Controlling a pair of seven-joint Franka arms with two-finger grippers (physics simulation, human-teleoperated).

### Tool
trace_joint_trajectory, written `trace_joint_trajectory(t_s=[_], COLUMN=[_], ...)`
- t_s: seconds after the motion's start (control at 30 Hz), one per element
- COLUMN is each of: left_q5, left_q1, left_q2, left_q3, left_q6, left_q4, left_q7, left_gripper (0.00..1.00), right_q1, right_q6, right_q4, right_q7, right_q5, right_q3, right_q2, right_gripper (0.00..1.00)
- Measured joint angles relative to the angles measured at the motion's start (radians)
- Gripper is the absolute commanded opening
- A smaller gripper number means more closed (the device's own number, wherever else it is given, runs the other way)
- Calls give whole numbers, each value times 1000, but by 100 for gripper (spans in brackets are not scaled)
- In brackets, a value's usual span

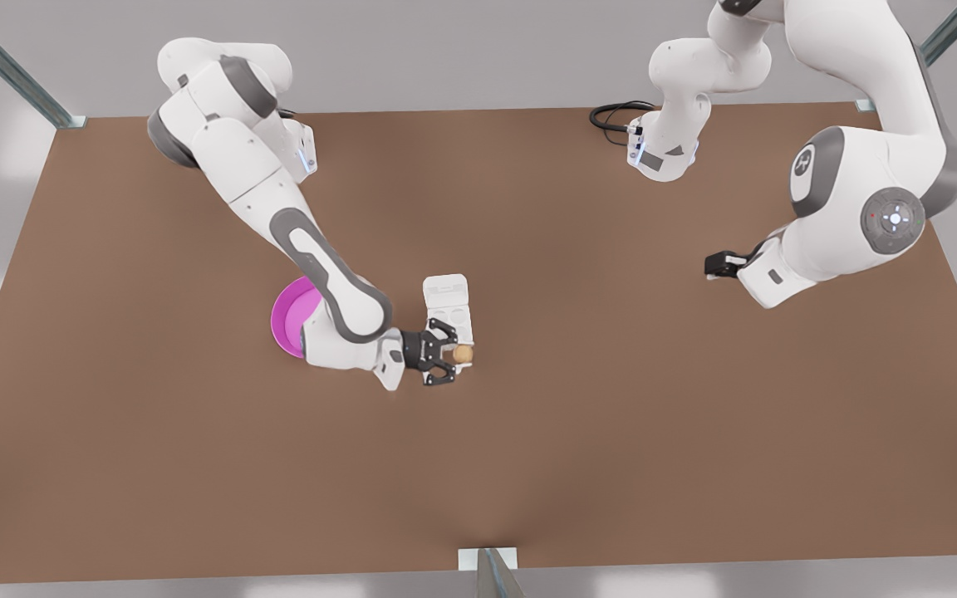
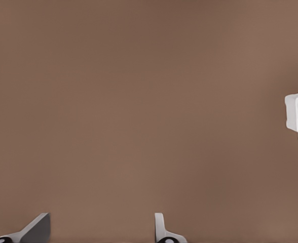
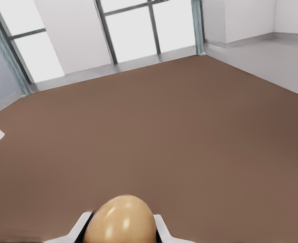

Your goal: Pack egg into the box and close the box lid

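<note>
One egg (image 1: 463,354) is clamped in the right tool (image 1: 451,357), over the box (image 1: 451,326) on the bench (image 1: 611,415). Left tool (image 2: 101,230) waits apart, fingers spread wide.

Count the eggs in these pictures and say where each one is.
1. The egg sits between the fingers of the right gripper, at the open box's near end, beside the pink plate. More could be hidden behind the arm.
</note>
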Motion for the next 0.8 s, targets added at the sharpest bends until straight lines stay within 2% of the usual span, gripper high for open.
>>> trace_joint_trajectory(t_s=[0.3, 0.8], left_q5=[1, 6], left_q1=[2, 2], left_q2=[-1, 2], left_q3=[0, 0], left_q6=[21, 20], left_q4=[-1, -1], left_q7=[0, 1], left_gripper=[100, 100], right_q1=[-67, -117], right_q6=[-42, -120], right_q4=[-157, -247], right_q7=[-371, -722], right_q5=[46, 48], right_q3=[14, 14], right_q2=[-61, -57], right_gripper=[41, 41])
